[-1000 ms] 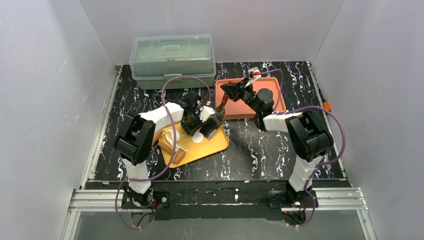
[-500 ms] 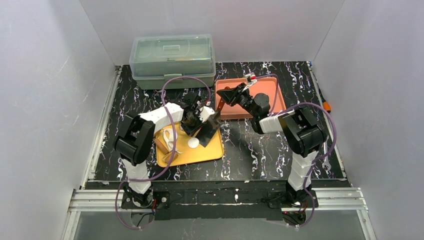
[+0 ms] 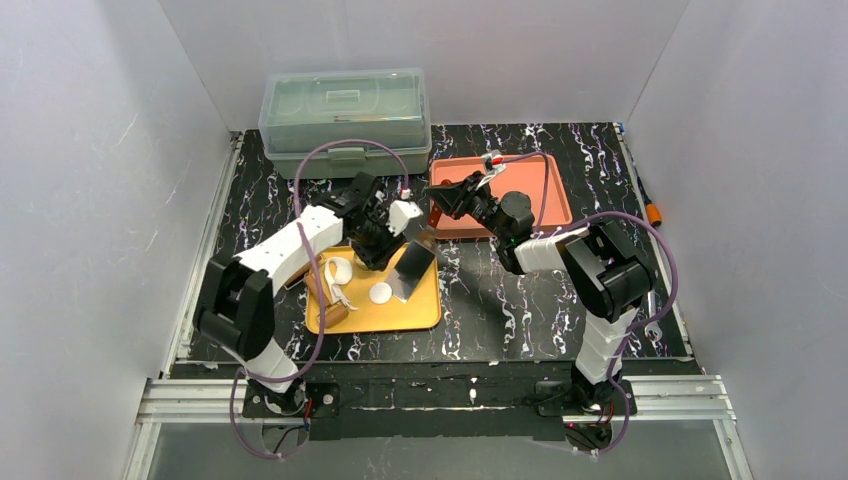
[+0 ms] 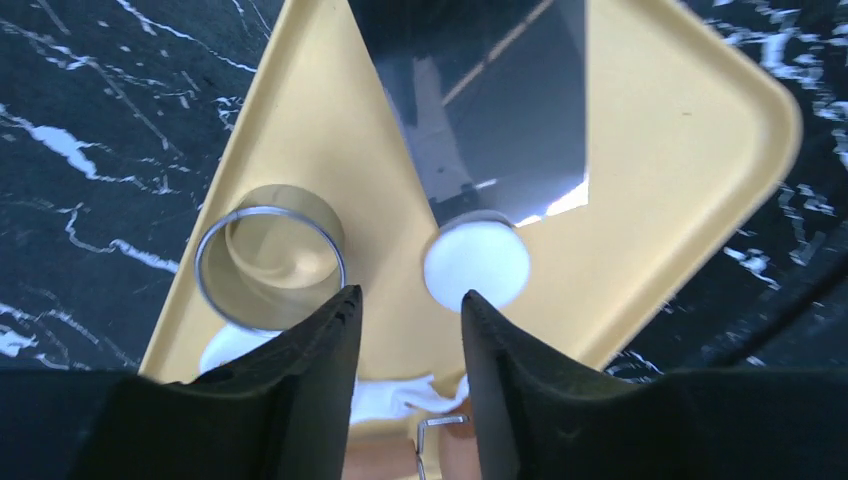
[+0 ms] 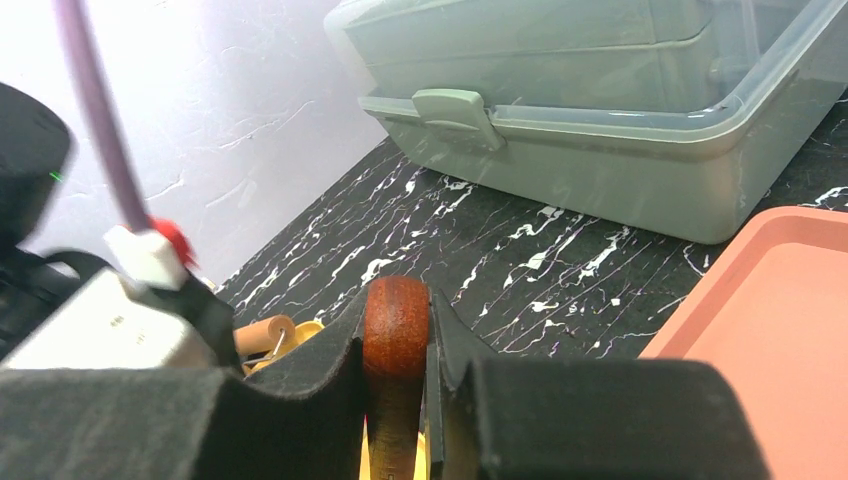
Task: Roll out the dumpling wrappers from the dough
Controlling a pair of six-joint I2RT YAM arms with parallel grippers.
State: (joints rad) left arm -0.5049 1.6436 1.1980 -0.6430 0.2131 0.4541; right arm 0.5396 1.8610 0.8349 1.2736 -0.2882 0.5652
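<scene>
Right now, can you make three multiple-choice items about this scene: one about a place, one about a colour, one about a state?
1. Where does the disc lie? A on a plate; B on the tray; C in a bowl.
2. What colour is that tray? A yellow; B blue; C white.
3. How is the right gripper? A open and empty; B shut on the handle; C shut on a spoon.
Answers: 1 B, the disc rests flat on the tray. 2 A, its surface is yellow. 3 B, it clamps the brown handle.
</scene>
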